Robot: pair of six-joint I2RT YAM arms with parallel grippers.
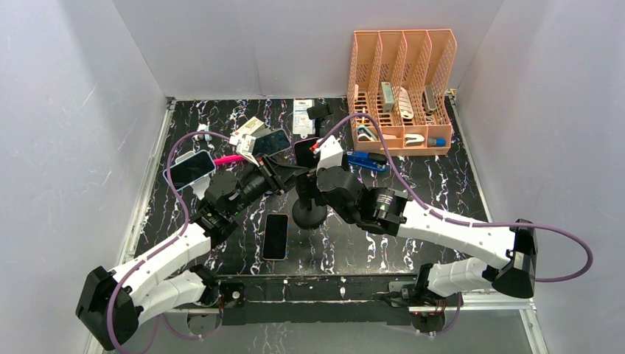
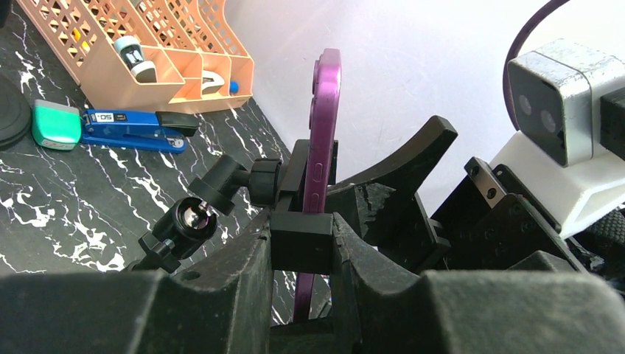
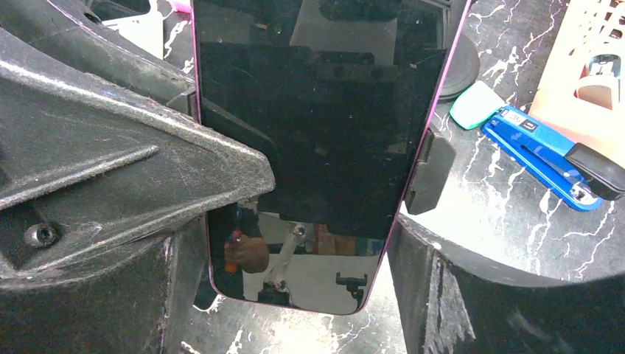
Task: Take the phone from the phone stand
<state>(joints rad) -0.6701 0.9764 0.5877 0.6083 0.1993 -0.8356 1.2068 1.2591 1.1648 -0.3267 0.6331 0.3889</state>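
Observation:
The phone (image 2: 325, 125), in a purple case, stands upright in the black phone stand (image 2: 221, 193) at the middle of the mat. In the left wrist view my left gripper (image 2: 301, 247) is shut on the stand's black clamp block, just below the phone's edge. From the right wrist the phone's dark screen (image 3: 324, 133) fills the gap of my right gripper (image 3: 295, 273), which is open; its left finger lies close along one edge and a gap shows at the other. From above, both grippers meet at the phone (image 1: 306, 151) over the stand's round base (image 1: 309, 214).
An orange desk organizer (image 1: 402, 88) stands at the back right, with a blue stapler (image 1: 366, 160) in front of it. Other phones lie on the mat: one near the front (image 1: 275, 236), one at the left (image 1: 190, 168), one behind (image 1: 271, 141).

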